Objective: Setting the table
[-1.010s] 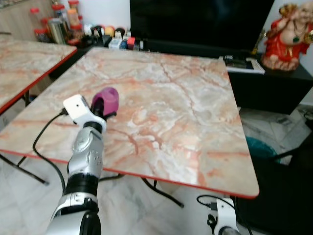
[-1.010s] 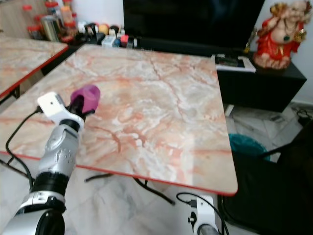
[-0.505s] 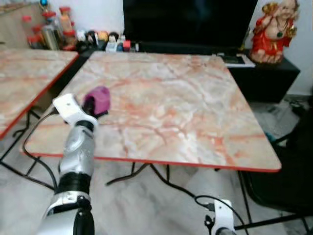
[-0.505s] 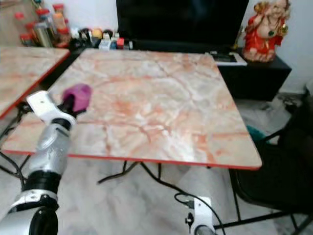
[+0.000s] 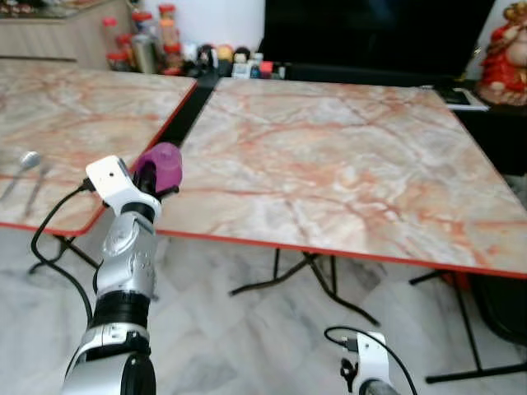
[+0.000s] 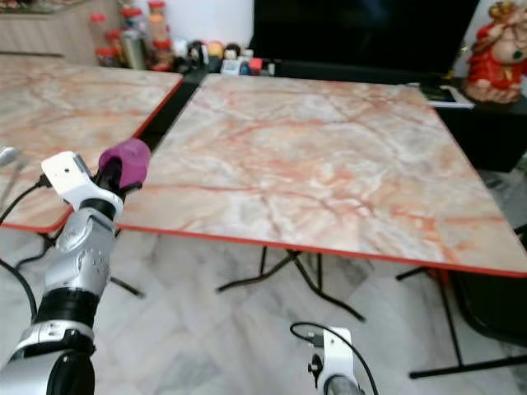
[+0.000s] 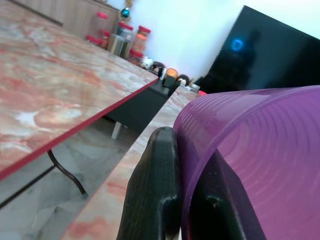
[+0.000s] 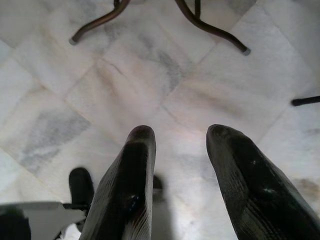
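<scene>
While the left gripper [image 5: 156, 177] holds the purple cup [image 5: 160, 165] raised at the near-left corner of the marble table [image 5: 346, 164], its 2 fingers [image 7: 155, 195] pinch the cup's rim, 1 outside the wall and 1 apparently inside. The cup looks like ridged plastic: probably light, fairly stiff and not fragile, though a rim pinch could let it swivel, so a steady, level carry seems wise. A second table [image 5: 74, 107] stands just beside, with cutlery [image 5: 25, 169] on it. The right gripper [image 8: 180, 185] hangs idle over the floor, jaws parted and empty.

A black television [image 5: 387, 37] (beside it, a red figurine [image 6: 496, 51]).
</scene>
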